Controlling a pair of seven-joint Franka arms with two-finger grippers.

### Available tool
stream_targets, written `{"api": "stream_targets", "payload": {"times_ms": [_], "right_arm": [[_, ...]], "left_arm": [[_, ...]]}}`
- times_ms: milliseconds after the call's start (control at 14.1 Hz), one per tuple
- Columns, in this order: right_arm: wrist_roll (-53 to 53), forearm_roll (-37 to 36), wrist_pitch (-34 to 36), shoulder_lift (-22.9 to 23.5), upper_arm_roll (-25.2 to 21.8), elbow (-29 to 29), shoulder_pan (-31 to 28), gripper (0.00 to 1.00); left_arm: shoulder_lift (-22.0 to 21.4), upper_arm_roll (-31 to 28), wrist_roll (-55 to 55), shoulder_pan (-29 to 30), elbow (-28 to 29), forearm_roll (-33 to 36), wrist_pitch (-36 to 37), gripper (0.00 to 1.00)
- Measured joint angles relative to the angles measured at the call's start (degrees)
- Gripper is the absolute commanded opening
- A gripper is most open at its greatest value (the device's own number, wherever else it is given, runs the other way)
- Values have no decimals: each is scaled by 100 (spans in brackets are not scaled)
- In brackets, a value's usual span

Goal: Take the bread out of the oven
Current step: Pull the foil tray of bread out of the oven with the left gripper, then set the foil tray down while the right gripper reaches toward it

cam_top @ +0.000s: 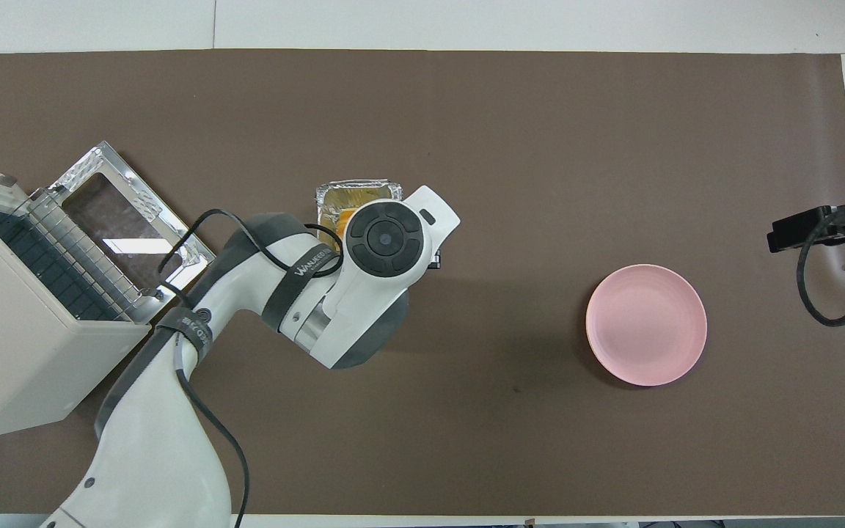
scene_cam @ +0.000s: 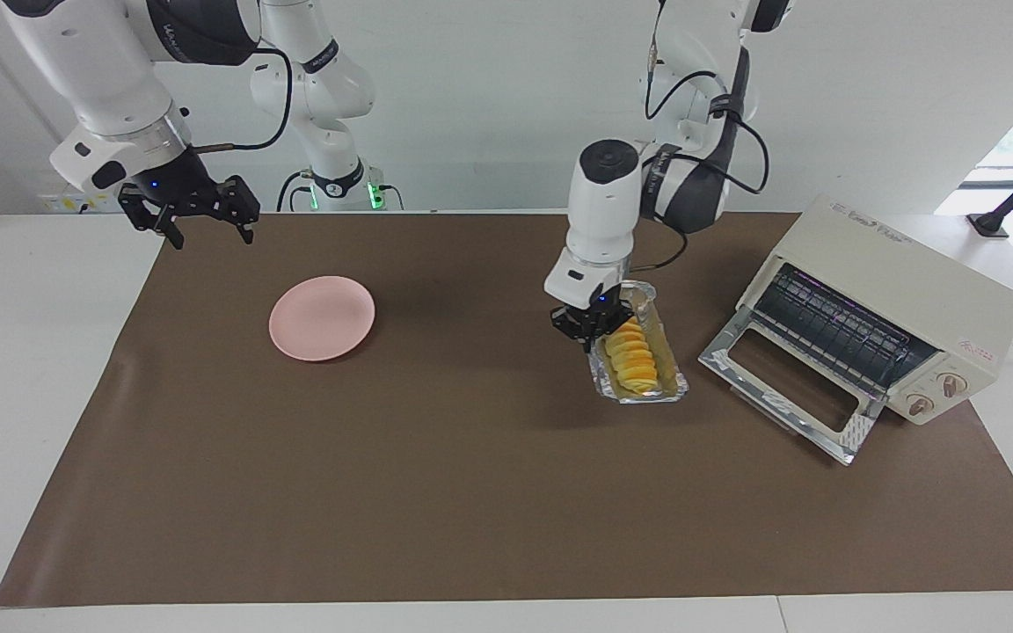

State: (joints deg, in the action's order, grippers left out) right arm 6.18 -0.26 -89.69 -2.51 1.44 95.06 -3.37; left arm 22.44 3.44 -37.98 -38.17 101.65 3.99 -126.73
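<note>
The oven (scene_cam: 902, 272) stands at the left arm's end of the table with its glass door (scene_cam: 788, 387) dropped open; its wire rack looks empty. It also shows in the overhead view (cam_top: 19, 345). The bread (scene_cam: 634, 360) lies in a crinkled foil tray (scene_cam: 678, 387) on the brown mat beside the oven door. My left gripper (scene_cam: 596, 330) is down at the tray's end nearer the robots, right at the bread's end. In the overhead view the left wrist covers most of the bread (cam_top: 345, 217) and tray (cam_top: 356, 192). My right gripper (scene_cam: 207, 224) waits open and empty, raised over the mat's edge.
A pink plate (scene_cam: 322, 317) sits empty on the mat toward the right arm's end, also in the overhead view (cam_top: 646, 324). The oven's power cable trails off the table's end. Brown mat lies bare between tray and plate.
</note>
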Motion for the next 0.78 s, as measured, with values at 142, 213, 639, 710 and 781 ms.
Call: {"api": "stream_targets", "payload": {"times_ms": [142, 213, 639, 710, 781], "right_arm": [[0, 0, 0, 0, 2, 0, 0, 100], [0, 0, 0, 0, 8, 0, 1, 100], [-502, 11, -160, 12, 101, 82, 363, 100], [-886, 13, -325, 46, 109, 173, 627, 100], [-1362, 13, -530, 140, 118, 256, 943, 100]], "left_arm": [[227, -7, 4, -50, -31, -75, -91, 78], [259, -30, 14, -48, -45, -88, -92, 100], [10, -263, 40, 440, -291, -104, 183, 100], [-223, -275, 106, 745, -344, -104, 501, 100], [-515, -284, 212, 1065, -372, -105, 857, 100]]}}
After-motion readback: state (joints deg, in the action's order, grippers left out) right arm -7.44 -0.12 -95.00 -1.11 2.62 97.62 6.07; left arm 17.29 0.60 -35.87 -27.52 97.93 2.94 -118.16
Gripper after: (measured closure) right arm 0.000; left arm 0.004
